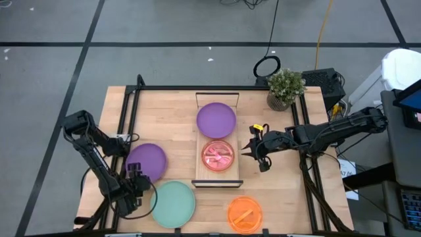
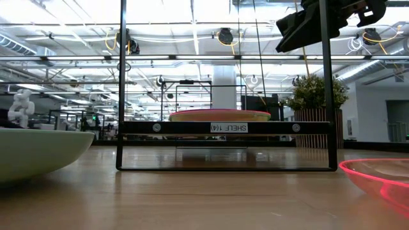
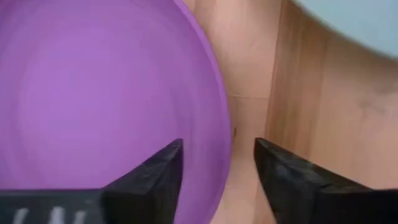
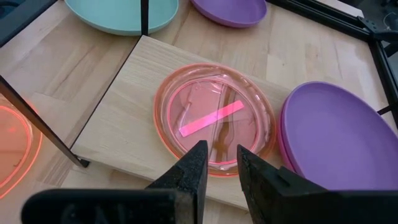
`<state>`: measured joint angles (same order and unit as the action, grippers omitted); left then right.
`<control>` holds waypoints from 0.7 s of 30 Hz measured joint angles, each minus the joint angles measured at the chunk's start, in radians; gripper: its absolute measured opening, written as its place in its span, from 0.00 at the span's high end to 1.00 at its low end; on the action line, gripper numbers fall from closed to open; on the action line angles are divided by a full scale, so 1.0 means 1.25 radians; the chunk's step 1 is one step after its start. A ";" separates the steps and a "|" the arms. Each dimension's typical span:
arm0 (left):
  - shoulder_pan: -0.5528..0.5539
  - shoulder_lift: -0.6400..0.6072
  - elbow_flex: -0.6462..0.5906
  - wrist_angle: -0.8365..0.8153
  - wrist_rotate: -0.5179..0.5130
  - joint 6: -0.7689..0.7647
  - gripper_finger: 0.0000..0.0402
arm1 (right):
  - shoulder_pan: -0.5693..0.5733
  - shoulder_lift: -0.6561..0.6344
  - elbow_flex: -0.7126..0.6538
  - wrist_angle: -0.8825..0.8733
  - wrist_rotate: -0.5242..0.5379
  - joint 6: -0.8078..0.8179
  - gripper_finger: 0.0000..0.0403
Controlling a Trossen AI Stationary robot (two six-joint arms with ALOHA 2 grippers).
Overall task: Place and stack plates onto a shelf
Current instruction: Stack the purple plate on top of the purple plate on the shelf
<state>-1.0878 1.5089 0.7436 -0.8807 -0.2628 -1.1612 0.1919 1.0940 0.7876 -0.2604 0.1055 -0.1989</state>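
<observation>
Wooden worktop (image 1: 177, 115) carries the shelf (image 1: 231, 174), a purple plate (image 1: 146, 161), a mint-green plate (image 1: 174, 203), an orange plate (image 1: 245, 214) and a potted plant (image 1: 284, 89). On the shelf: another purple plate (image 1: 216, 120) and a red-pink plate (image 1: 218, 156), the latter just ahead of the right jaws. Left jaws straddle the worktop purple plate's rim.

A small potted plant (image 1: 285, 87) stands at the surface's (image 1: 177, 108) two o'clock corner, beside a black box (image 1: 323, 80). On the grey floor (image 1: 66, 59) toward twelve o'clock lies a black cable ring (image 1: 267, 66), with a yellow cable (image 1: 321, 33) running farther away.
</observation>
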 joint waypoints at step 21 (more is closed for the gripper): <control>0.028 0.001 0.071 -0.224 -0.055 0.120 0.97 | 0.000 0.000 0.000 -0.001 -0.001 0.019 0.82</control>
<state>-1.0532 1.5101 0.8324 -1.1611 -0.3312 -1.0110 0.1917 1.0943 0.7876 -0.2613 0.1040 -0.1751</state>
